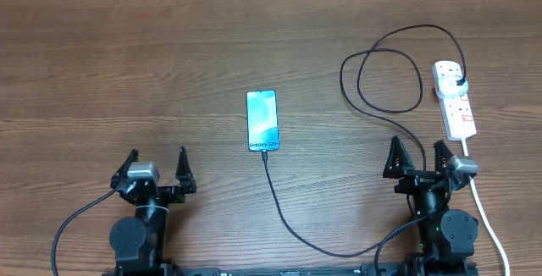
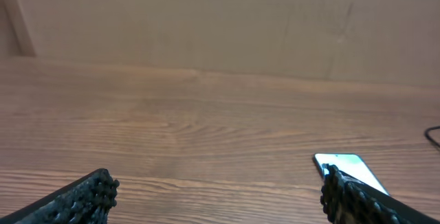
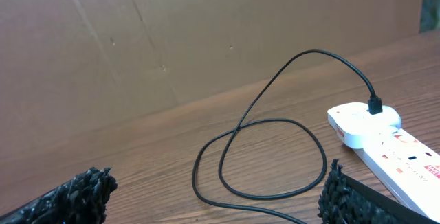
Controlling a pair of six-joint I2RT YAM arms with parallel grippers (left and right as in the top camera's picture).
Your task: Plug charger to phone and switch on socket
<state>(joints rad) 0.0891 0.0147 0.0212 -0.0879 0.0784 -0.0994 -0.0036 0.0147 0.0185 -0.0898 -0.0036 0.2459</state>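
Looks like the thin black charger cable (image 1: 288, 217) already reaches the slim blue-screen phone (image 1: 262, 120) from the white power strip (image 1: 457, 107), so left gripper (image 1: 157, 154) and right gripper (image 1: 417, 145) sit parked, jaws wide apart, empty.

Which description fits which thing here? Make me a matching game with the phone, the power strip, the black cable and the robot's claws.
Things:
1. phone
2. socket
3. charger
4. left gripper and right gripper

Descriptions:
A. black, looped on the table
B. open, holding nothing
C. white, far right side
D. blue screen, mid-table

Pairs: 1-D, 2-C, 3-A, 4-B
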